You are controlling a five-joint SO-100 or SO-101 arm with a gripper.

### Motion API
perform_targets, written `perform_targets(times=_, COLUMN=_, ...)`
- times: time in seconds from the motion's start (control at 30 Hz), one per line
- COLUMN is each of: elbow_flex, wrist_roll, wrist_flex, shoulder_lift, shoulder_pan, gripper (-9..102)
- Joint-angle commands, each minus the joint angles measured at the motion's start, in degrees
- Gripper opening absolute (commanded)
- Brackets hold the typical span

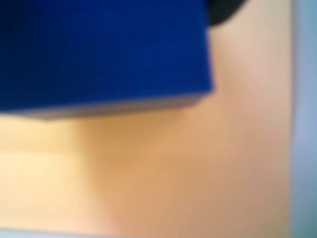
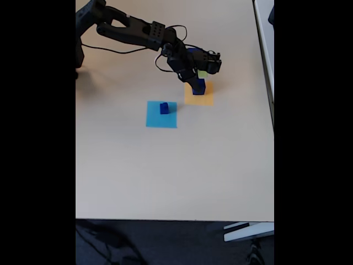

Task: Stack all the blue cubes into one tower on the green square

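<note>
In the fixed view my gripper [image 2: 197,83] reaches down at the far edge of an orange square [image 2: 199,100] and is shut on a dark blue cube [image 2: 201,87]. Whether the cube rests on the paper or hangs just above it, I cannot tell. The wrist view shows this blue cube [image 1: 99,49] blurred and very close at the upper left, over the orange square [image 1: 188,168]. A sliver of the green square [image 2: 203,73] peeks out just behind the gripper, mostly hidden by the wrist. A smaller blue cube [image 2: 164,108] stands on the light blue square [image 2: 154,118].
The arm [image 2: 138,32] stretches in from the table's far left, with cables hanging from it. A dark blue shape [image 2: 192,52] shows behind the wrist; what it is I cannot tell. The pale table [image 2: 165,171] runs wide toward the near edge.
</note>
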Motion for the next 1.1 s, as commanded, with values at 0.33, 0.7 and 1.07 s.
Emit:
perform_targets(times=0.33, elbow_flex=-9.84, wrist_roll=3.43, wrist_flex=3.25, shoulder_lift=8.09, shoulder_pan=-2.46, gripper=5)
perform_targets(times=0.7, elbow_flex=-12.83, wrist_roll=11.07, wrist_flex=6.06, shoulder_lift=8.44, shoulder_pan=-7.21, gripper=2)
perform_targets(times=1.07, elbow_flex=-12.48, wrist_roll=13.45, wrist_flex=6.94, shoulder_lift=10.90, shoulder_pan=-9.23, gripper=2)
